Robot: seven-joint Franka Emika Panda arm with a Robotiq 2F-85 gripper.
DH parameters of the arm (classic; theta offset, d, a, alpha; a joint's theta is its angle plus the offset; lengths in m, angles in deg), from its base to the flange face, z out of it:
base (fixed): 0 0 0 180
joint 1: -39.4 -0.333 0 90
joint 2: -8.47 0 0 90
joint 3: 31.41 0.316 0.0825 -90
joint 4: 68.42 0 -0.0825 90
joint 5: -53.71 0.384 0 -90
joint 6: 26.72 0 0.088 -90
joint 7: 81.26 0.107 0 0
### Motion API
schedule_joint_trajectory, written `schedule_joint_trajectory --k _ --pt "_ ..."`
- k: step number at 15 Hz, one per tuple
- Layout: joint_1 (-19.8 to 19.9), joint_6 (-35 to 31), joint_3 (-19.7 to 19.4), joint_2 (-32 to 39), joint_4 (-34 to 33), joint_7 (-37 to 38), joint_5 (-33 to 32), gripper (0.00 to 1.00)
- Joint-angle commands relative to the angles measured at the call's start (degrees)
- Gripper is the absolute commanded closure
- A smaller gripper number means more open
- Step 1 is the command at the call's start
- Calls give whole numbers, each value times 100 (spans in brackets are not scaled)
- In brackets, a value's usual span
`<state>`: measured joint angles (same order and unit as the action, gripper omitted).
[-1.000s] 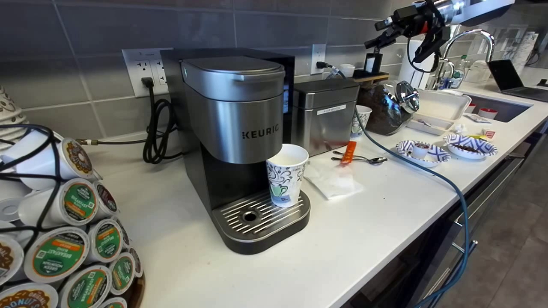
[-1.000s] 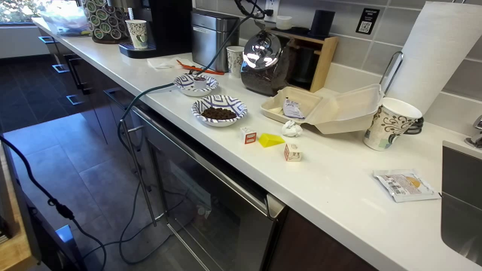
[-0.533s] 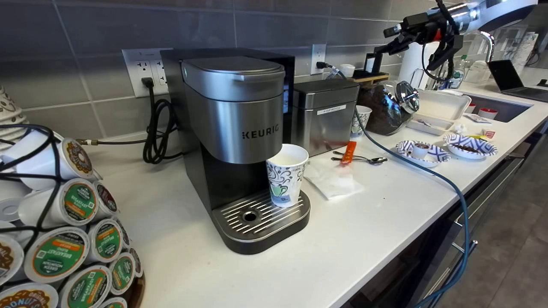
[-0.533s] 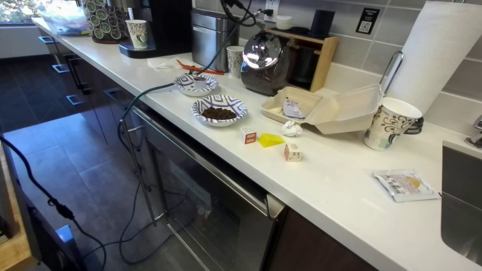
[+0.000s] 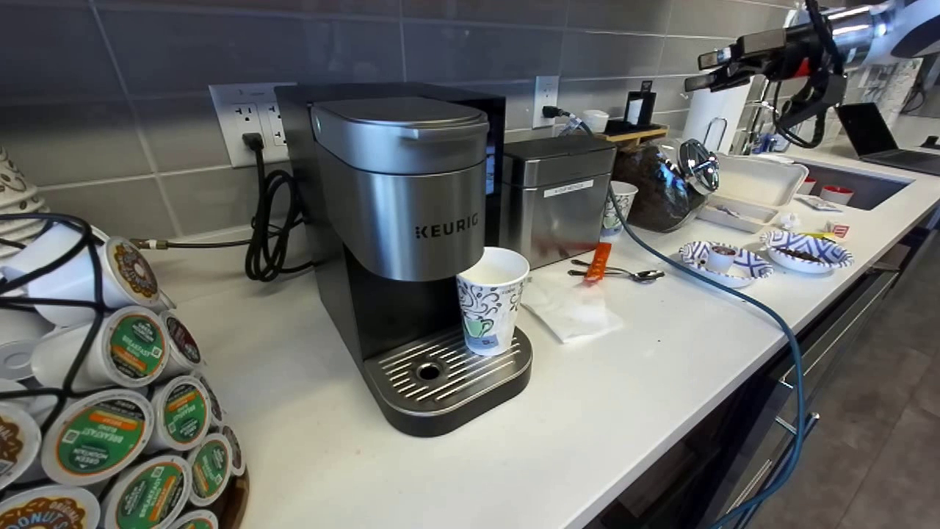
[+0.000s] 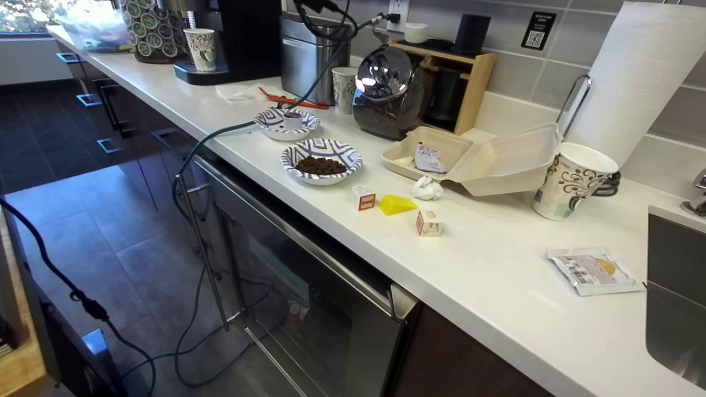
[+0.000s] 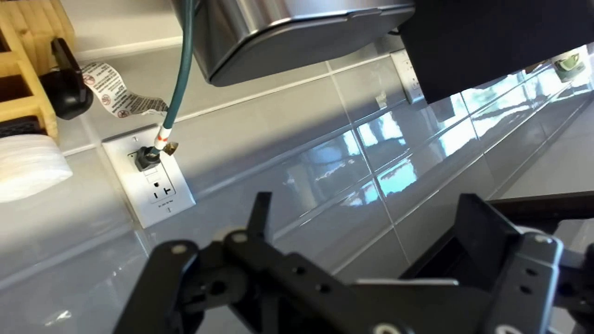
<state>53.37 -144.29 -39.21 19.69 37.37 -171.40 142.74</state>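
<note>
My black gripper point(image 5: 701, 71) hangs in the air over the counter, pointing toward the coffee maker's end. In the wrist view the gripper point(image 7: 371, 215) has its fingers wide apart, with only tiled wall behind the gap. It holds nothing and touches nothing visible. That view also shows a wall outlet point(image 7: 148, 176) with a green cable plugged in, and the metal canister point(image 7: 278, 28) at the top, appearing upside down. A Keurig coffee maker point(image 5: 411, 198) carries a patterned paper cup point(image 5: 490, 301) on its drip tray. Only dark cabling point(image 6: 320, 5) from the arm enters one exterior view; the gripper lies outside it.
Along the counter are a glass jar point(image 6: 383, 110), a bowl of dark pieces point(image 6: 321, 144), an open takeout box point(image 6: 507, 162), toy blocks point(image 6: 429, 223) and a second cup point(image 6: 571, 184). A blue-green cable point(image 5: 793, 367) drapes over the counter edge. Coffee pods point(image 5: 132, 345) fill a rack.
In an exterior view the gripper has moved right, away from the coffee maker, and tilted closer to level. The arm's cable loop has shifted left and down elsewhere. Counter objects have stayed put.
</note>
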Motion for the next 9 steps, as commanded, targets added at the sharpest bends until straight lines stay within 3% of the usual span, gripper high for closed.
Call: schedule_joint_trajectory --k 1,8,9 --pt "8 -14 -221 -1005 1419 -1035 403 0" --pt "301 708 -831 -2647 3601 -2897 383 0" --pt "199 473 -705 -1987 2805 -2279 261 0"
